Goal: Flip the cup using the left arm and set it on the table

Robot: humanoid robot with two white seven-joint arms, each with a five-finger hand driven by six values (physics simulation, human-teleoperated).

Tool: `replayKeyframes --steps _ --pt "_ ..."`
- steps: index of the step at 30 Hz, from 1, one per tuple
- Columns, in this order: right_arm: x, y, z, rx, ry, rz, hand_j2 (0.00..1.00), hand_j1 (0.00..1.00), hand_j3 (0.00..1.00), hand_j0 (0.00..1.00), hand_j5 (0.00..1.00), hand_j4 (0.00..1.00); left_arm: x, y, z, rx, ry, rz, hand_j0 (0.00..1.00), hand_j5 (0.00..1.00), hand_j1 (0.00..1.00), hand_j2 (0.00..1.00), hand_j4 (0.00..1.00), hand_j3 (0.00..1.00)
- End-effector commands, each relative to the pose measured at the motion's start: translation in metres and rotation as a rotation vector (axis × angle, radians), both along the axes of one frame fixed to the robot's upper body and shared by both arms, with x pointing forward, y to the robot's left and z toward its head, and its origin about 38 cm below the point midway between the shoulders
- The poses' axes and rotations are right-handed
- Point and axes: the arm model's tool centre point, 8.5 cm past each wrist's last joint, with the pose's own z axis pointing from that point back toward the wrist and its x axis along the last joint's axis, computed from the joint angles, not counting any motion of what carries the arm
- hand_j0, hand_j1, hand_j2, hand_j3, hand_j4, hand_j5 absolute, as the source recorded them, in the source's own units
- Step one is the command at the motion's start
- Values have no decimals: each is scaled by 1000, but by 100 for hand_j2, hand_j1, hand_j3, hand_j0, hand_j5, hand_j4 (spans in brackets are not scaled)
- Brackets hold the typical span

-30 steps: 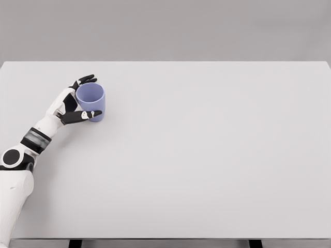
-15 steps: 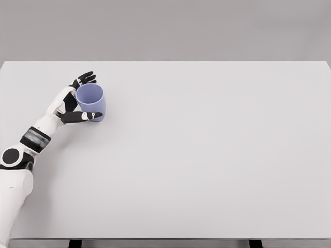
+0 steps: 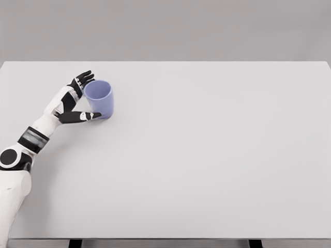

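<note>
A lavender cup [image 3: 99, 99] stands on the white table [image 3: 207, 155] at the far left, mouth up. My left hand [image 3: 72, 101] sits just to its left, open, with the fingers [image 3: 84, 78] spread behind the cup's rim. The thumb [image 3: 81, 117] stretches along the table in front of the cup, its tip at the cup's base. I cannot tell whether the palm touches the cup. My left arm comes in from the lower left corner. My right arm is out of view.
The table's front edge runs along the bottom of the head view, and its left edge lies close to my forearm [image 3: 36, 135]. Grey wall lies behind the table.
The cup has shifted a little to the right and away from my palm. My left fingers have spread wider and no longer wrap around it.
</note>
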Motion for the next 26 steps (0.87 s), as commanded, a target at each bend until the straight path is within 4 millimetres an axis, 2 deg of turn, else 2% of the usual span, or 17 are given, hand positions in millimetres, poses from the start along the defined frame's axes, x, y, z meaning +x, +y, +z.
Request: replayKeyframes --steps 1,8,13,17,21,26 --pt "0 0 0 0 0 1 100 100 100 100 100 100 0 2 2 -4 -4 3 100 100 100 100 100 100" --pt "0 0 0 0 0 0 100 100 100 100 100 100 1 3 3 -1 -7 3 100 100 100 100 100 100" --pt "0 0 0 0 0 0 100 100 100 100 100 100 0 18 17 30 -35 11 100 100 100 100 100 100" --pt "0 0 0 0 -1 0 100 100 100 100 100 100 -2 45 34 80 -66 37 100 100 100 100 100 100" --pt "0 0 0 0 0 1 100 100 100 100 100 100 -18 89 57 208 -136 56 100 100 100 100 100 100" --pt "0 0 0 0 0 1 100 100 100 100 100 100 -28 100 67 275 -145 35 100 100 100 100 100 100"
